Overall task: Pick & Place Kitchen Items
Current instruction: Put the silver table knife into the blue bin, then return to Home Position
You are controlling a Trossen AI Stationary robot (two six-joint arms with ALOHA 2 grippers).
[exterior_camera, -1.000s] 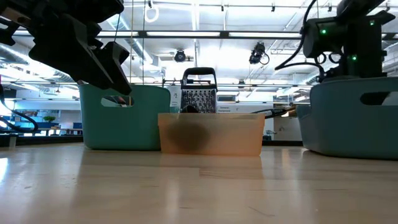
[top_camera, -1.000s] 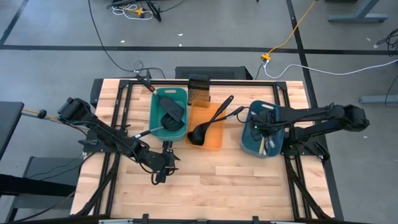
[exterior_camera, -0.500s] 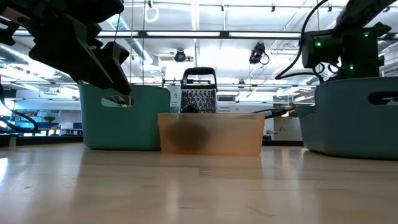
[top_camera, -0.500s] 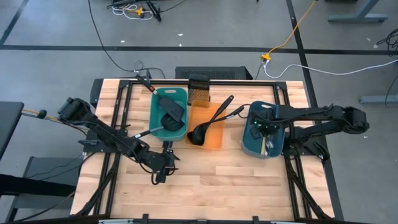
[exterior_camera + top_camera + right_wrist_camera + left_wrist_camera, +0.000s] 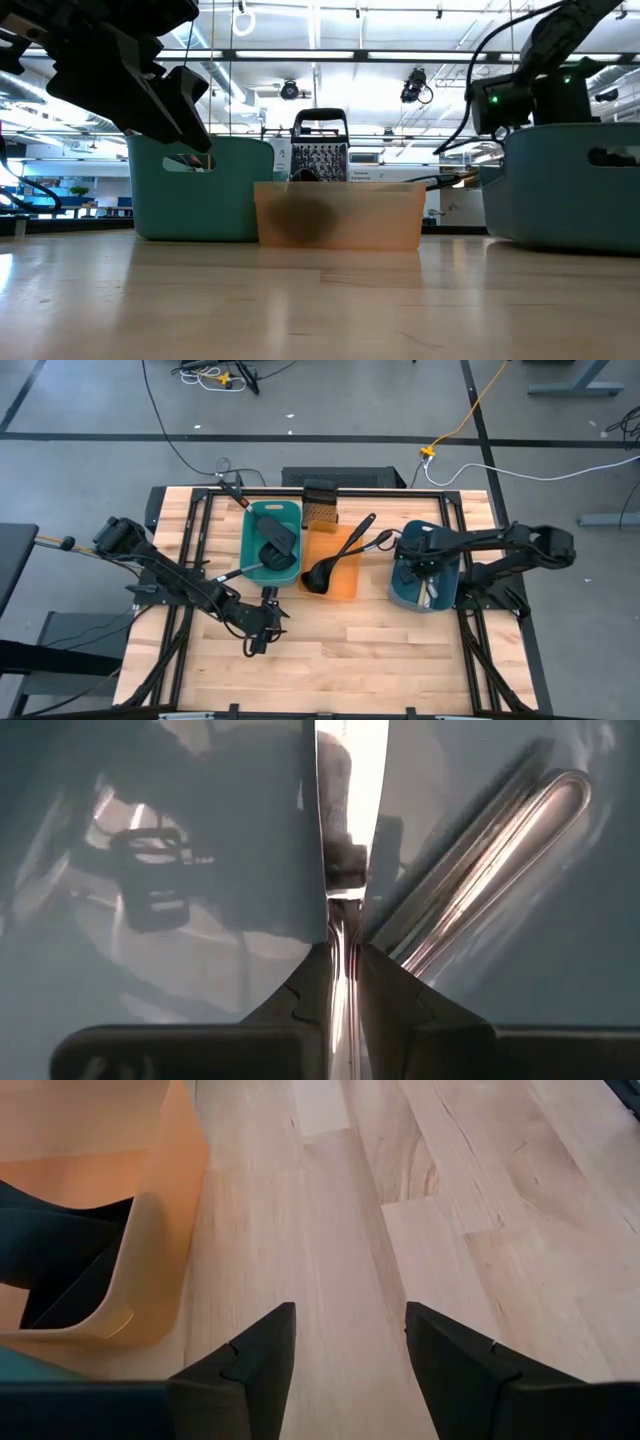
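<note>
Right wrist view: a silvery cutlery piece (image 5: 345,840) is pinched between the right gripper (image 5: 343,982) jaws inside the blue tray (image 5: 402,588) (right of centre); letting go seems next. Left gripper (image 5: 345,1342) waits, jaws half open, lower left.

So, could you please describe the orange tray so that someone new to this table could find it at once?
Look at the wooden table from above: three trays sit in a row across its middle. The orange tray is the middle one, between the teal tray and the blue tray. It is the lowest, see-through, and holds black ladles whose handles stick out over its rim.
</note>
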